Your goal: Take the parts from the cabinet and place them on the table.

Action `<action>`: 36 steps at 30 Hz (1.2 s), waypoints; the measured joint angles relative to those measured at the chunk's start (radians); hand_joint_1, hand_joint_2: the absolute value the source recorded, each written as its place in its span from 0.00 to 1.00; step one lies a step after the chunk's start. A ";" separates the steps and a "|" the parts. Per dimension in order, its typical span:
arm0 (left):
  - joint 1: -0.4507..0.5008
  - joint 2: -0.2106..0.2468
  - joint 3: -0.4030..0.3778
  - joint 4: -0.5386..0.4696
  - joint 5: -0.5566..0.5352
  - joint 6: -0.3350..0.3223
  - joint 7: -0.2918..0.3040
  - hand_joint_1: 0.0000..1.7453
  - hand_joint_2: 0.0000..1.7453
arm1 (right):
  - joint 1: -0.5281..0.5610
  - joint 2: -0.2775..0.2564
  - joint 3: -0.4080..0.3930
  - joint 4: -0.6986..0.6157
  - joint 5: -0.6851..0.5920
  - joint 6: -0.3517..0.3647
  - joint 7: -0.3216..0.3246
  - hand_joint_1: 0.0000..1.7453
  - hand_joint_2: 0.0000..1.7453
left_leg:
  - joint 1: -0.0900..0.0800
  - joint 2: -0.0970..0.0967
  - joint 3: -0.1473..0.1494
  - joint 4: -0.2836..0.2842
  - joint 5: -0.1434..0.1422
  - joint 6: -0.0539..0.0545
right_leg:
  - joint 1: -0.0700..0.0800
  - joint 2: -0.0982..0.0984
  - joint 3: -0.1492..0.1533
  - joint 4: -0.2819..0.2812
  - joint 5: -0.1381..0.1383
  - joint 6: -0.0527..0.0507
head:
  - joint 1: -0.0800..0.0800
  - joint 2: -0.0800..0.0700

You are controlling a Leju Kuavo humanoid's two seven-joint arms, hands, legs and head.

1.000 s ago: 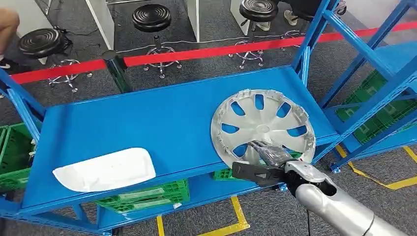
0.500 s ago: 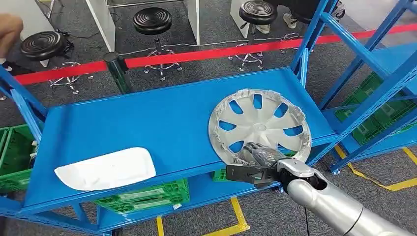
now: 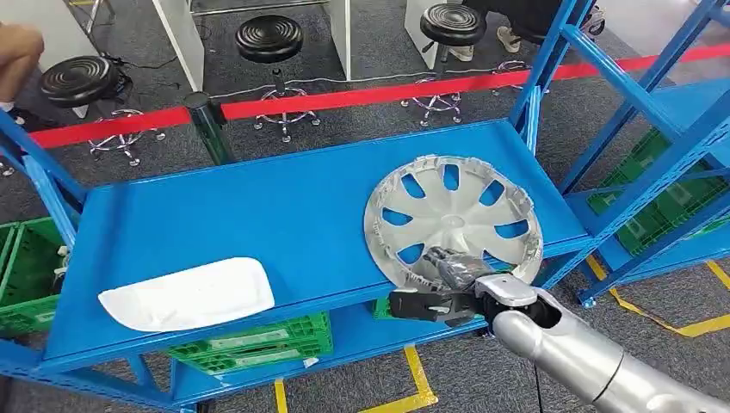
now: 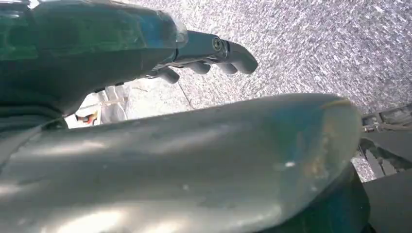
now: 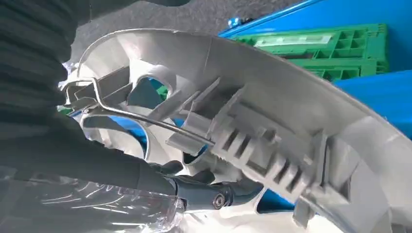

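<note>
Gripping the round, spoked silver plastic hubcap (image 3: 454, 220) rim: right hand (image 3: 452, 288), fingers clenched.

A blue metal shelf (image 3: 258, 206) on blue uprights carries two items on its top deck. A silver wheel cover (image 3: 454, 215) lies inner side up at the right end, its near rim apparently overhanging the front edge, though the head view leaves this unclear. A white, rounded panel (image 3: 188, 294) lies flat near the front left corner, well apart from the wheel cover.
</note>
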 joint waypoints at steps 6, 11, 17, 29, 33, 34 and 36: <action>0.000 -0.002 0.000 0.000 0.006 0.007 0.000 0.00 0.00 | -0.004 0.016 0.010 0.016 0.054 -0.023 -0.011 0.00 1.00 | 0.000 -0.001 0.000 0.000 0.000 0.000 | 0.000 -0.001 0.000 0.000 0.000 0.000 | 0.000 0.000; 0.001 -0.003 0.007 0.000 0.012 0.010 0.002 0.00 0.00 | 0.005 0.032 0.025 0.037 0.184 -0.135 -0.069 0.00 1.00 | 0.000 -0.001 -0.002 0.000 0.001 0.000 | 0.000 -0.003 -0.001 0.000 0.000 0.000 | 0.000 0.000; 0.003 -0.005 0.008 0.000 0.012 0.014 0.006 0.00 0.00 | 0.024 0.044 0.023 0.040 0.293 -0.237 -0.101 0.00 1.00 | 0.000 -0.003 -0.003 0.000 0.001 0.001 | 0.000 -0.005 -0.002 0.000 -0.001 -0.001 | 0.000 0.000; 0.004 -0.005 0.008 0.000 0.012 0.020 0.011 0.00 0.00 | 0.070 0.047 -0.021 0.021 0.378 -0.324 -0.119 0.00 1.00 | 0.000 -0.002 -0.004 0.000 0.001 0.001 | 0.000 -0.005 -0.002 -0.001 -0.002 0.000 | 0.000 0.000; 0.004 -0.005 0.008 0.000 0.017 0.023 0.012 0.00 0.00 | 0.080 0.047 -0.038 0.010 0.383 -0.322 -0.120 0.00 1.00 | 0.000 -0.002 -0.004 0.000 0.000 0.001 | 0.000 -0.005 -0.002 -0.002 -0.002 0.000 | 0.000 0.000; 0.004 -0.005 0.008 0.000 0.019 0.023 0.013 0.00 0.00 | 0.082 0.047 -0.042 0.008 0.382 -0.319 -0.116 0.00 1.00 | 0.000 -0.002 -0.004 0.000 0.000 0.001 | 0.000 -0.005 -0.002 -0.002 -0.002 0.000 | 0.000 0.000; 0.004 -0.005 0.008 0.000 0.024 0.023 0.013 0.00 0.00 | 0.091 0.047 -0.053 0.002 0.378 -0.307 -0.109 0.00 1.00 | 0.000 -0.002 -0.004 0.000 0.000 0.001 | 0.000 -0.005 -0.002 -0.002 -0.002 0.000 | 0.000 0.000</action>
